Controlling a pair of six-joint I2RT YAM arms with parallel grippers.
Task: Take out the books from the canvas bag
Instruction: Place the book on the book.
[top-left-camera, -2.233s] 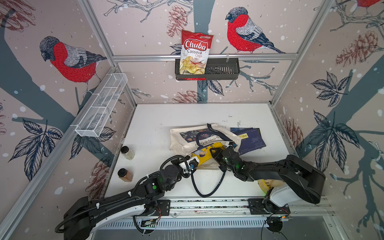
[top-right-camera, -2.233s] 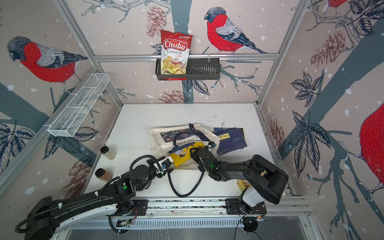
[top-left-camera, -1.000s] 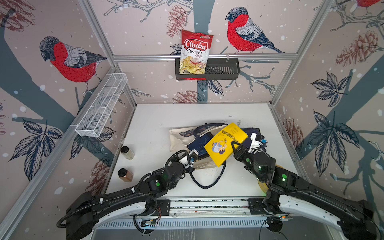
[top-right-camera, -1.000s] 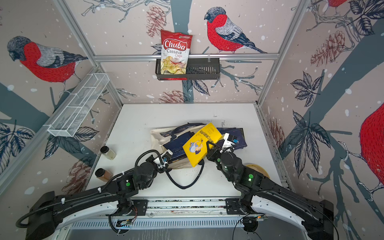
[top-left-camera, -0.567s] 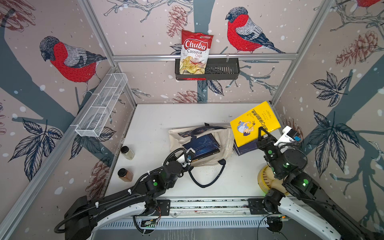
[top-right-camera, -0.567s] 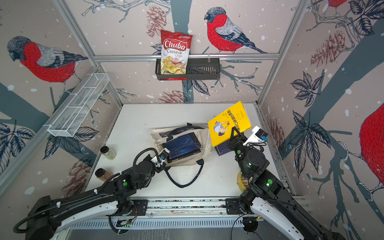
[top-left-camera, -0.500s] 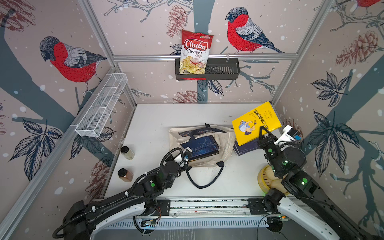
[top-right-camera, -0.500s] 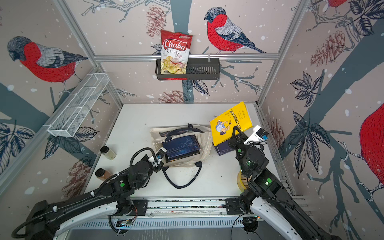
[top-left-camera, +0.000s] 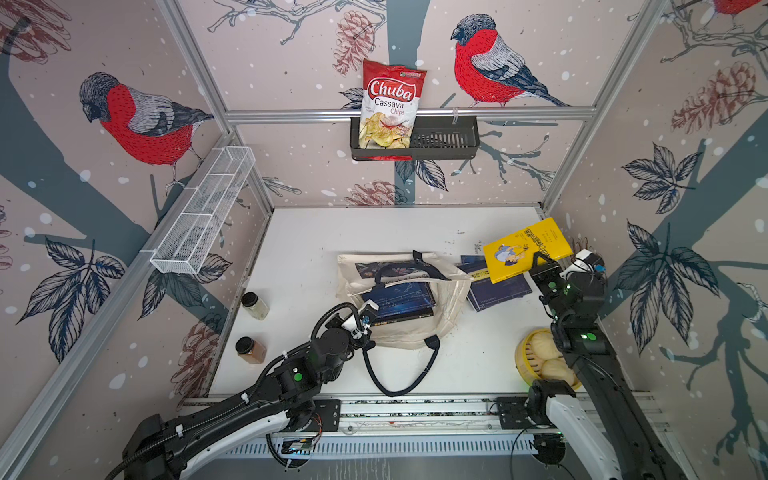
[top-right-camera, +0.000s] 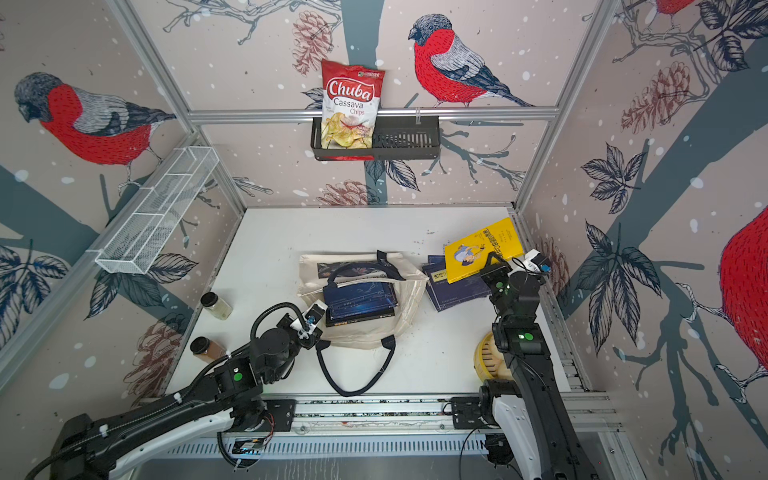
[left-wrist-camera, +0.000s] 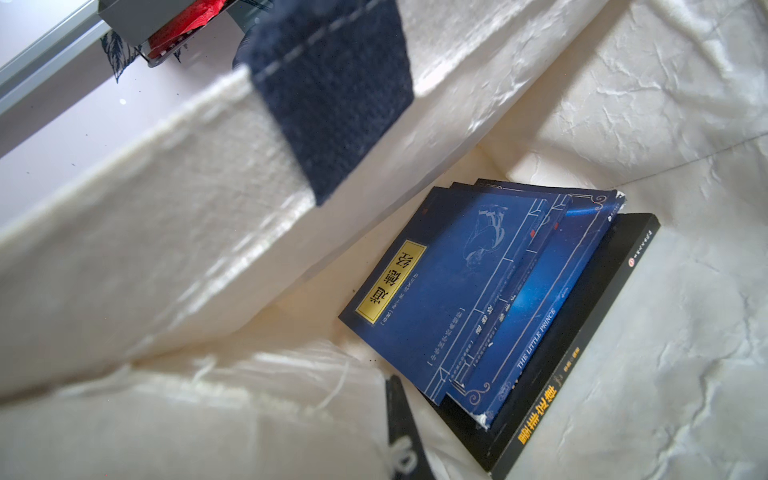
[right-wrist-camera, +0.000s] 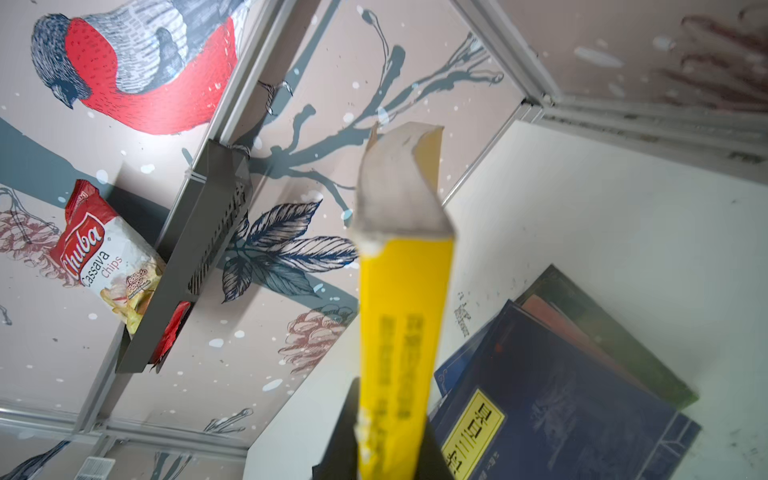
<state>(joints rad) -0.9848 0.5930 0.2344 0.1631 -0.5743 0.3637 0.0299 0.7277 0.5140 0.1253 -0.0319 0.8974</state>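
The right gripper (top-left-camera: 536, 266) clamps the yellow book (top-left-camera: 524, 248) by its near long edge, tilted over the pile (top-left-camera: 498, 293) by the table's (top-left-camera: 332, 232) right edge. Lower it flat onto the slick navy covers, then release. The left gripper (top-left-camera: 365, 329), closed, seems to pinch the rim of the limp canvas bag (top-left-camera: 442, 318) mid-table, holding its mouth open. Thin glossy books (top-left-camera: 399, 299) lie stacked inside.

left arm: reaching low and forward, wrist near level
left gripper (top-left-camera: 366, 332): jaws pinched tight on canvas bag (top-left-camera: 451, 299) rim
right arm: folded at elbow, forearm rising
right gripper (top-left-camera: 537, 266): clamped on yellow book (top-left-camera: 525, 249), raised high
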